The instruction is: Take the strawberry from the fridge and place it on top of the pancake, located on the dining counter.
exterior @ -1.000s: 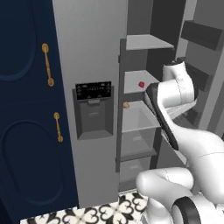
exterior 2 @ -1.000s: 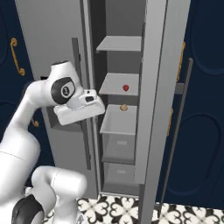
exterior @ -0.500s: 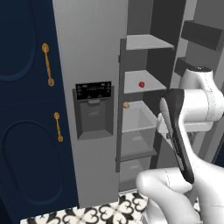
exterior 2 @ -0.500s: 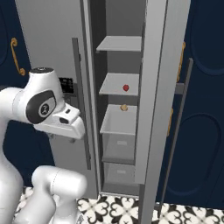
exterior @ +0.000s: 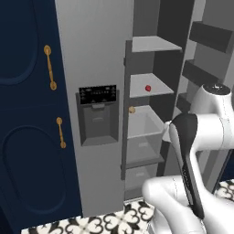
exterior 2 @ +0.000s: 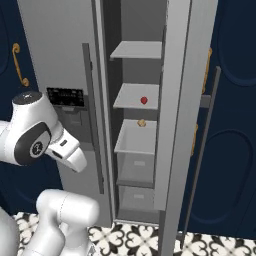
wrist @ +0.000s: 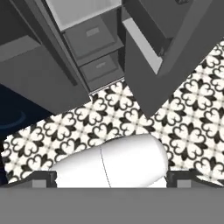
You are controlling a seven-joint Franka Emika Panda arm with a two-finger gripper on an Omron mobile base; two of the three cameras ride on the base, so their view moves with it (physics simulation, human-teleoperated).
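Left base view shows the fridge ahead of me with its right door swung open and the grey shelves exposed. The strawberry sits on the second shelf from the top, small and bright red, toward the front of that shelf. Just below it, at the back left corner of the clear bin on the next level, lies a small tan-orange lump. The dispenser recess with its black panel is set in the closed left door, and navy cabinets with gold handles stand to the left of the fridge.

From the right base view, the strawberry rests on the same shelf, well apart from my arm, and the tan-orange lump lies directly beneath it on the bin's rim. The open door stands edge-on to the right of the shelves, its long dark handle beside it.

My hand view looks down at the patterned black-and-white floor tiles, with the lower fridge drawers at the top of the picture. My gripper's finger tips show at the bottom edge of this view; its jaws are spread wide, with nothing between them, and the strawberry lies untouched on its shelf.
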